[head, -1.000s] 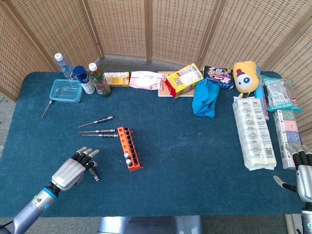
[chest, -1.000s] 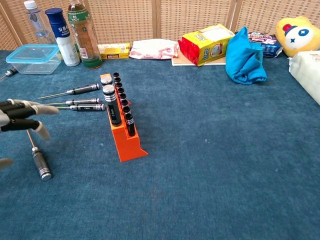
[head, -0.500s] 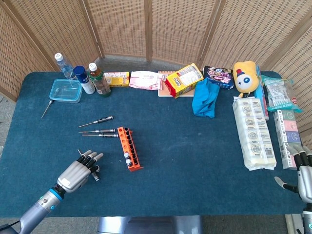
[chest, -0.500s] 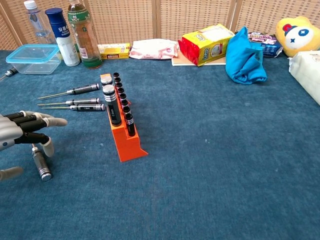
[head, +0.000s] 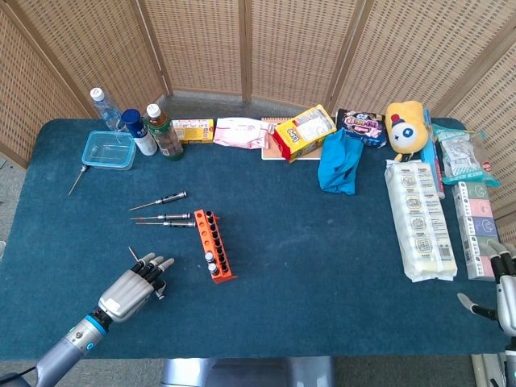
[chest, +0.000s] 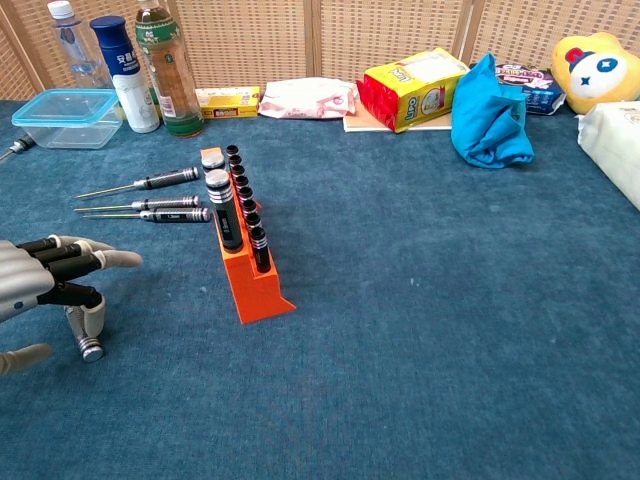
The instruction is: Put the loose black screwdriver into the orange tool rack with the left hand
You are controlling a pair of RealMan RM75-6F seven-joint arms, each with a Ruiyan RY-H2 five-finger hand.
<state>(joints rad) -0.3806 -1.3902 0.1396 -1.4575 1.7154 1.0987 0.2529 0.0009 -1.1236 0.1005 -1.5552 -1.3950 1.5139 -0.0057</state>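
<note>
Your left hand (chest: 45, 285) sits low over the loose black screwdriver (chest: 84, 335), which lies flat on the tabletop (head: 306, 242) to the left of the orange tool rack (head: 214, 244). The fingers are spread forward rather than curled in, and in the chest view one fingertip appears to be down beside or on the handle, but you cannot tell whether anything grips it yet; treat the tool as lying free. In the head view only the thin tip (head: 132, 252) pokes out beyond the fingers and the butt end shows by the thumb, so most of the screwdriver is hidden beneath your hand. The main risk is that the round handle rolls or skids on the cloth if you close from above without the thumb set against the opposite side, which would push it further from the rack. A grip near the butt end would also let the shaft droop, making it hard to line up with a free hole. The rack is light-looking and already holds several tools (chest: 222, 205), so an approach from the side could nudge it or knock those. Three other screwdrivers (head: 161, 208) lie just beyond; sweep wide and you may disturb them. Your right hand (head: 504, 282) hovers at the far right edge, fingers apart, holding nothing.
</note>
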